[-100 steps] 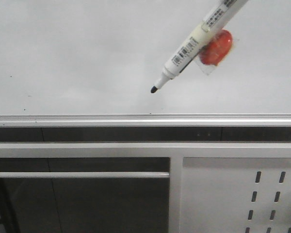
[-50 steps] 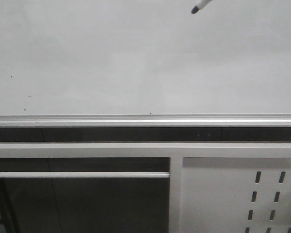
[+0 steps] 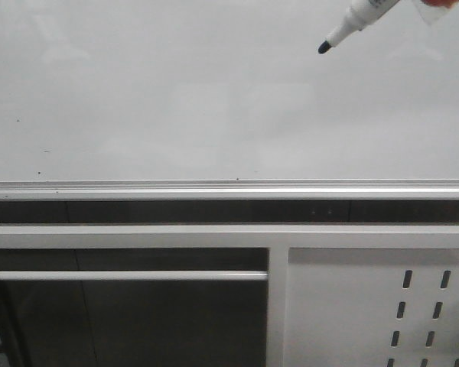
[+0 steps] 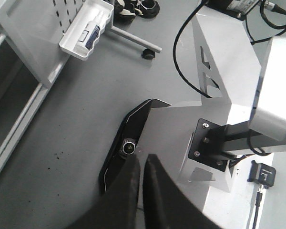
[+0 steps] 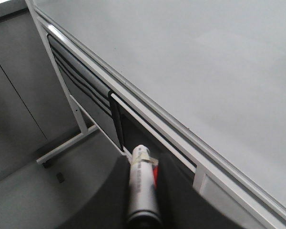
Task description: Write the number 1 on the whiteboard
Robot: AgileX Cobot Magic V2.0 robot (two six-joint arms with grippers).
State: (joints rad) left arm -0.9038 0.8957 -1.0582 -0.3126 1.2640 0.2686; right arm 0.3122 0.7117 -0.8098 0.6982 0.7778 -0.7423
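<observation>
Whiteboard [image 3: 176, 99] blank, no number 1 yet; rail at 6 o'clock.
Marker [image 3: 352, 23] tip hangs at approx 1 o'clock, contact w/ board unclear. Right gripper [image 5: 143, 191] pinches marker; left gripper [image 4: 142, 179] pressed together, idle. Step: approach. Next: touch tip, pull stroke toward 6.

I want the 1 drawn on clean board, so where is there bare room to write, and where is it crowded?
The whiteboard is bare nearly everywhere above its rail; no stroke shows yet. Widest free stretch: left and centre. A few dark specks sit far left. Only the upper right is taken, by the marker held in the right gripper.
</observation>
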